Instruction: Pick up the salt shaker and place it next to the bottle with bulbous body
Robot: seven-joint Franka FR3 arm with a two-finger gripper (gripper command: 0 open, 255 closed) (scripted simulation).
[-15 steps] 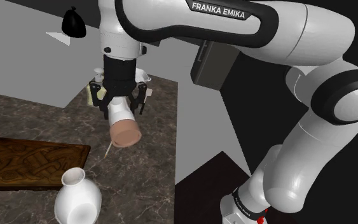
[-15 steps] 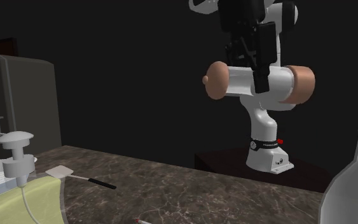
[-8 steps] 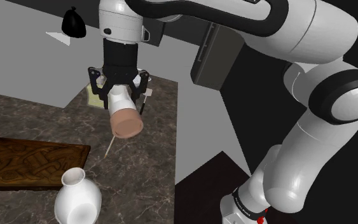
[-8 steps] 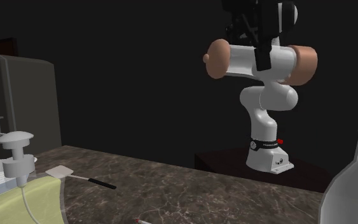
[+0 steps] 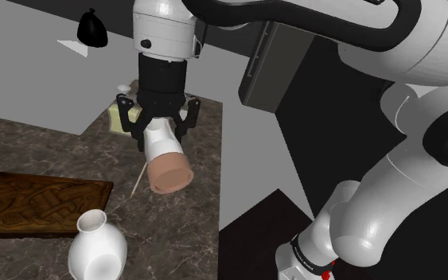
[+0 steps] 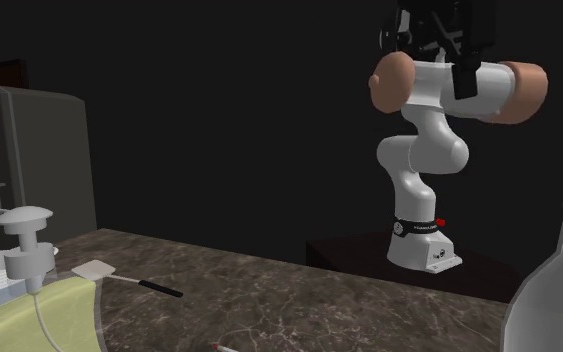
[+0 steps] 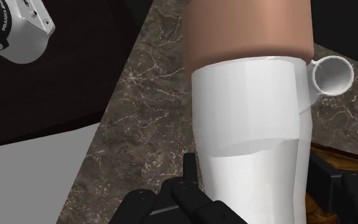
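Gripper (image 5: 165, 137): the black fingers are clamped on the white body of the salt shaker (image 5: 169, 163), one on each side, pads in contact. The second exterior view confirms this, with one finger of the gripper (image 6: 461, 78) crossing the front of the salt shaker (image 6: 431, 88) about mid-length.

Salt shaker: a white cylinder with a tan cap at each end. It is in the air, well above the dark marbled counter (image 5: 178, 215), touching nothing but the fingers. In the shoulder view it is tilted, with one tan end facing down and toward the camera. In the second exterior view it lies close to level, the end at that view's right a little lower.

Wrist view: the gripper (image 7: 254, 191) clasps the salt shaker (image 7: 250, 108), whose white body runs away from the fingers to the far tan cap. The counter (image 7: 149, 83) lies below.

Bottle (image 5: 96, 248): white, bulbous body, short neck, standing upright on the counter at the shoulder view's lower left, well apart from the shaker. In the wrist view the round mouth of the bottle (image 7: 332, 74) shows just past the shaker's side. In the second exterior view the bottle (image 6: 559, 300) stands at the lower right edge and looks pale grey.

Other items: a carved wooden board (image 5: 31, 203) lies flat on the counter just beside the bottle. The arm's base (image 6: 424, 245) sits on the dark stand (image 6: 369, 262) behind the counter.
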